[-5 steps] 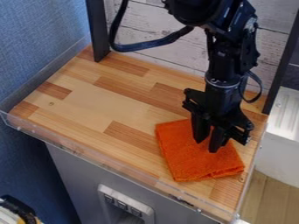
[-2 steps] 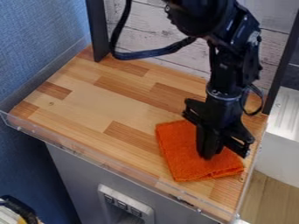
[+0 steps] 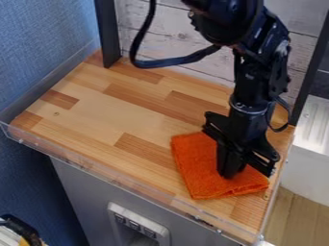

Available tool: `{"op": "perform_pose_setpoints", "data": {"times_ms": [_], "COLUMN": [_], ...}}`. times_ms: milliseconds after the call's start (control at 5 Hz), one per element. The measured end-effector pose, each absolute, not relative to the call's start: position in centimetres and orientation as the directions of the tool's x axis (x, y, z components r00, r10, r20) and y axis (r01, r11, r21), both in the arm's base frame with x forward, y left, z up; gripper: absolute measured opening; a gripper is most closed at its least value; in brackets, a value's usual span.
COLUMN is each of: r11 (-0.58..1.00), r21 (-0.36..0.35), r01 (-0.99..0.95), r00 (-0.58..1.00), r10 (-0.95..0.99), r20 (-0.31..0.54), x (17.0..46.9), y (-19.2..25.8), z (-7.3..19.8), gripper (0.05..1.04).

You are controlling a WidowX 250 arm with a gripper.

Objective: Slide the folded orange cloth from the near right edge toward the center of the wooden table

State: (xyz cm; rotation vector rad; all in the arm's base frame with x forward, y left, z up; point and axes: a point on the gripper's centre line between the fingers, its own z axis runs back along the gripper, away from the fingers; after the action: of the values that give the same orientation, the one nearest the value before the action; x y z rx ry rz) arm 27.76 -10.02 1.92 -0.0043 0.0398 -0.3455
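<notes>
The black gripper (image 3: 231, 175) points down over the right part of the work surface, its two fingers together. Beneath it lies an orange cloth (image 3: 196, 168), folded into a rough square and flat on the wood. The fingertips are at the cloth's top, right of its middle, and I cannot tell whether a fold is pinched between them. Part of the cloth's upper right side is hidden behind the gripper.
The wooden table (image 3: 105, 116) has a low clear rim (image 3: 96, 168) along its front. Dark posts (image 3: 107, 33) and a whitewashed plank wall (image 3: 170, 21) stand behind. A white unit (image 3: 311, 144) is at the right.
The gripper's fingers, apart over the cloth at first, have come together. The gripper has also moved slightly lower in the view. The cloth has kept its place and outline.
</notes>
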Motion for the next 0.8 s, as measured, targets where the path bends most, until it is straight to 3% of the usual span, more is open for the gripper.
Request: {"op": "perform_pose_setpoints", "data": {"times_ms": [800], "r11": [0.973], "r21": [0.02], "r01": [0.231], "r00": [0.973], "r10": [-0.231], "r20": [0.009], "x": [28.34], "y": [-9.78], "z": [0.79], "gripper": [0.059]}}
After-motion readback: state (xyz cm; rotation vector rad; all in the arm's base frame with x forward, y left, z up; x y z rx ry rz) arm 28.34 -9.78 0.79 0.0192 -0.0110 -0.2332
